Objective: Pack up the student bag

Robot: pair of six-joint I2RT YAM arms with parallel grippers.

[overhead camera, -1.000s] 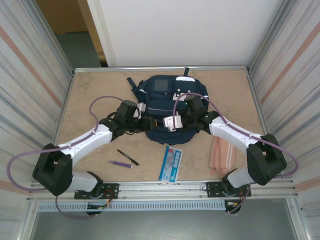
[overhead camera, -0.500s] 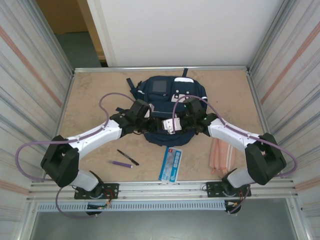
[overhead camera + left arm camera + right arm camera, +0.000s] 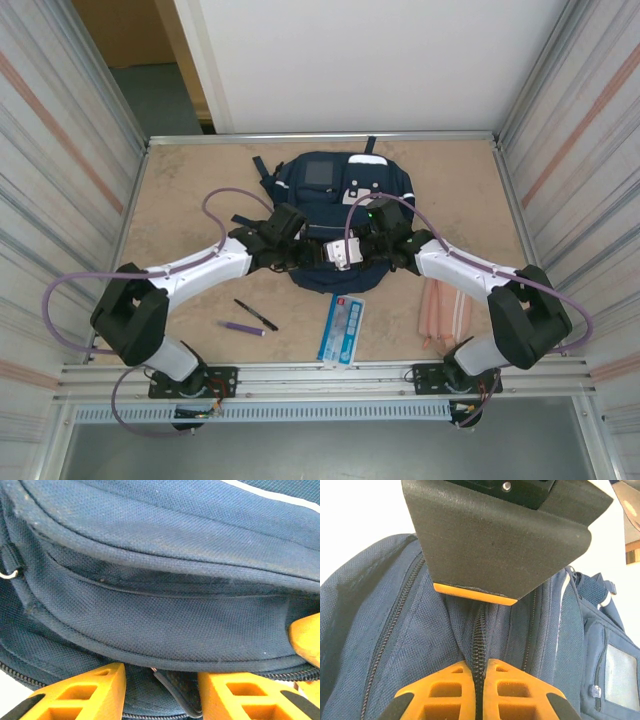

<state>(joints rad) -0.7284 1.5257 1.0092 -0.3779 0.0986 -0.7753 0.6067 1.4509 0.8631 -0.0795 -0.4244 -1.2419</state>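
Observation:
The student bag (image 3: 340,190), navy with a white patch and a grey panel, lies flat at the back middle of the table. Both grippers meet at its near edge. My right gripper (image 3: 480,669) (image 3: 347,250) is shut on a fold of the bag's fabric along a closed zipper (image 3: 480,630). My left gripper (image 3: 160,680) (image 3: 303,254) is open against the bag's side, its orange fingers (image 3: 95,690) apart. A black zipper pull strap (image 3: 175,695) lies between them, closer to the right-hand finger; I cannot tell if it touches.
On the table in front of the bag lie a black pen (image 3: 255,314), a purple marker (image 3: 243,327), a blue-and-white flat pack (image 3: 341,327) and a pink pencil case (image 3: 445,308). Metal walls close in both sides.
My left arm has swung right and forward, bringing its gripper up to the bag's near edge beside the right gripper. The right gripper has held its grip, shifting slightly left.

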